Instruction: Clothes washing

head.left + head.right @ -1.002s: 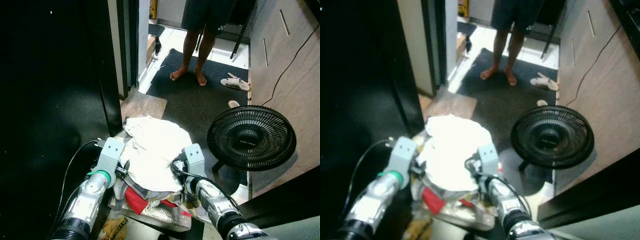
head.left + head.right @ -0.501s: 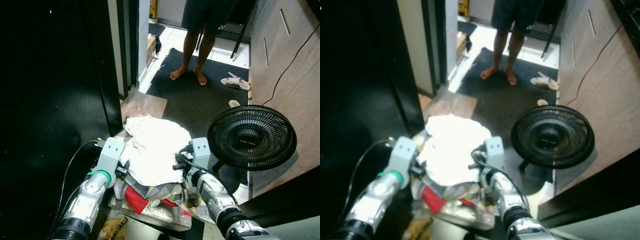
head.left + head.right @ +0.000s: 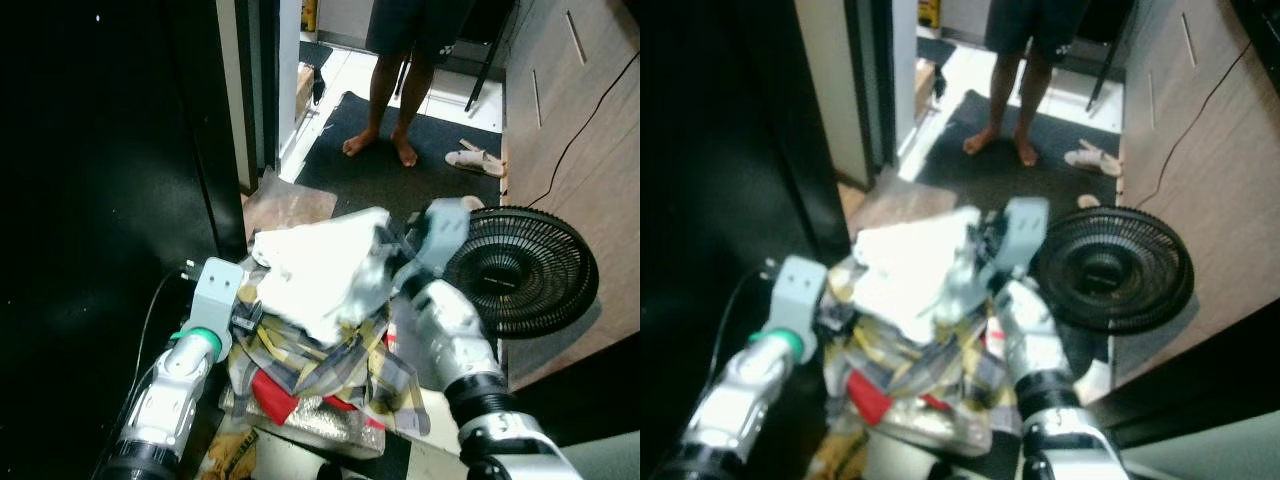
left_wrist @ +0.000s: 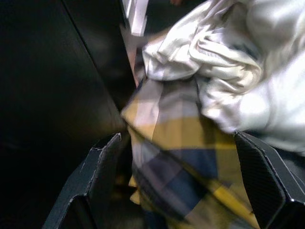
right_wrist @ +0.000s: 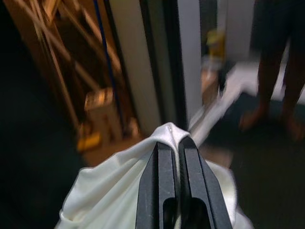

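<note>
I've got the left pincer [image 4: 181, 191] at the left edge of the laundry pile, fingers [image 4: 97, 183] spread wide with the yellow-and-navy plaid garment [image 3: 330, 365] lying between them, not clamped. The pile sits on a foil-covered surface just beside the dark door panel [image 3: 100, 200], with a red item [image 3: 272, 396] showing under the plaid. The white cloth [image 3: 320, 270] tops the pile; the right pincer [image 5: 171, 162] is pressed together on a fold of it, holding that corner lifted above the rest. Right of the pile, the black fan [image 3: 522, 270] stands close to my right arm. Further back, a person's bare legs [image 3: 395, 90] on the dark mat [image 3: 420, 160], sandals [image 3: 475, 158] beside them.
</note>
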`<state>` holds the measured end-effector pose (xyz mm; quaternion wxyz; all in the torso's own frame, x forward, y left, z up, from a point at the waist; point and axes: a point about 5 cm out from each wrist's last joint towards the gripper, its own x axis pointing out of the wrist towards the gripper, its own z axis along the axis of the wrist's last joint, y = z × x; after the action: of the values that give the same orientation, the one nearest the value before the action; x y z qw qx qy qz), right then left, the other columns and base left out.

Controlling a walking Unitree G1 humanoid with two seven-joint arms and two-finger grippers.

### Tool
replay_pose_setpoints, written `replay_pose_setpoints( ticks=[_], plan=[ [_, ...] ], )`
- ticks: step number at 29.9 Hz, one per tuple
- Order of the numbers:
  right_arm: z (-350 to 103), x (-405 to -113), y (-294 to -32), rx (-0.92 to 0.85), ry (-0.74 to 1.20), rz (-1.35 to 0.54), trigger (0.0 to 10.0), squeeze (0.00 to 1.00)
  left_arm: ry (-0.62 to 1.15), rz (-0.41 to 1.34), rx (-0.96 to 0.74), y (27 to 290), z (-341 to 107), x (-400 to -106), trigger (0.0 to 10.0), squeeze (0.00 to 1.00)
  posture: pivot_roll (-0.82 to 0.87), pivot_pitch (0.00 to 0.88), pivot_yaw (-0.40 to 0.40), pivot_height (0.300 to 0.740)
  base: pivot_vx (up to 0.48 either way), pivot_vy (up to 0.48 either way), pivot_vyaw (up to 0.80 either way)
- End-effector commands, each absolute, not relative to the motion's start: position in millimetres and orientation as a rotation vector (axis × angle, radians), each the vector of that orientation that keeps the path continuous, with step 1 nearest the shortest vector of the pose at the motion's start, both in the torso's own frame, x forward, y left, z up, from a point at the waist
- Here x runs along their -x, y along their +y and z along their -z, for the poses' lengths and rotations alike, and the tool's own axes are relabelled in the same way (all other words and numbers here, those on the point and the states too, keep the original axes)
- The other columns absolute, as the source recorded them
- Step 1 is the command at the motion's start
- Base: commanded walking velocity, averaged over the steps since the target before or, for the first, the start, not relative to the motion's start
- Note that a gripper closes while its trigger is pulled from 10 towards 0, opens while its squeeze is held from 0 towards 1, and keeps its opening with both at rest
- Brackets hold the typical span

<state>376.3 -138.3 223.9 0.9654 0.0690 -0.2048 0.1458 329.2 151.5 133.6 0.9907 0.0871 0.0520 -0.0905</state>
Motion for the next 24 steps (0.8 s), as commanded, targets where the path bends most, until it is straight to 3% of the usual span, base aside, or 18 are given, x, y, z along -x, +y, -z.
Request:
replay_pose_setpoints(
  ticks=[1, 7, 9, 16, 17, 19, 20, 24],
  plan=[
    [-252.5, -370.5, -151.3, -0.061, -0.539, -0.245, 10.0, 0.0, 0.084, 0.188, -0.147, 151.3, -142.1, -322.8, 10.0, 0.0, 0.07, 0.19, 0.009, 0.74, 0.0, 0.0, 0.0],
    [-303.3, -357.7, -169.2, -0.03, -0.72, -0.209, 10.0, 0.0, 0.016, 0.208, -0.129, 147.0, -165.0, -319.6, 10.0, 0.0, 0.07, 0.16, 0.018, 0.74, 0.0, 0.0, 0.0],
    [-338.9, -343.4, -176.2, -0.003, -0.843, -0.202, 10.0, 0.0, -0.02, 0.215, -0.121, 146.2, -179.4, -317.6, 10.0, 0.0, 0.07, 0.147, 0.025, 0.74, 0.0, 0.0, 0.0],
    [-362.0, -332.9, -178.9, 0.026, -0.929, -0.202, 10.0, 0.0, -0.037, 0.217, -0.116, 146.2, -187.0, -316.7, 10.0, 0.0, 0.07, 0.139, 0.03, 0.74, 0.0, 0.0, 0.0],
    [-396.2, -316.3, -182.2, 0.052, -1.057, -0.19, 10.0, 0.0, -0.054, 0.224, -0.108, 144.4, -195.3, -315.5, 10.0, 0.0, 0.07, 0.122, 0.034, 0.74, 0.0, 0.0, 0.0],
    [-396.2, -316.3, -182.2, 0.052, -1.057, -0.19, 10.0, 0.0, -0.054, 0.224, -0.108, 144.4, -195.3, -315.5, 10.0, 0.0, 0.07, 0.122, 0.034, 0.74, 0.0, 0.0, 0.0],
    [-416.8, -301.7, -181.7, 0.086, -1.143, -0.182, 10.0, 0.0, -0.079, 0.234, -0.097, 140.8, -204.7, -313.9, 10.0, 0.0, 0.06, 0.096, 0.029, 0.74, 0.0, 0.0, 0.0],
    [-407.3, -302.8, -174.3, 0.099, -1.112, -0.191, 10.0, 0.0, -0.129, 0.244, -0.069, 135.8, -218.3, -312.1, 10.0, 0.0, 0.06, 0.077, 0.018, 0.74, 0.0, 0.0, 0.0]
  ],
)
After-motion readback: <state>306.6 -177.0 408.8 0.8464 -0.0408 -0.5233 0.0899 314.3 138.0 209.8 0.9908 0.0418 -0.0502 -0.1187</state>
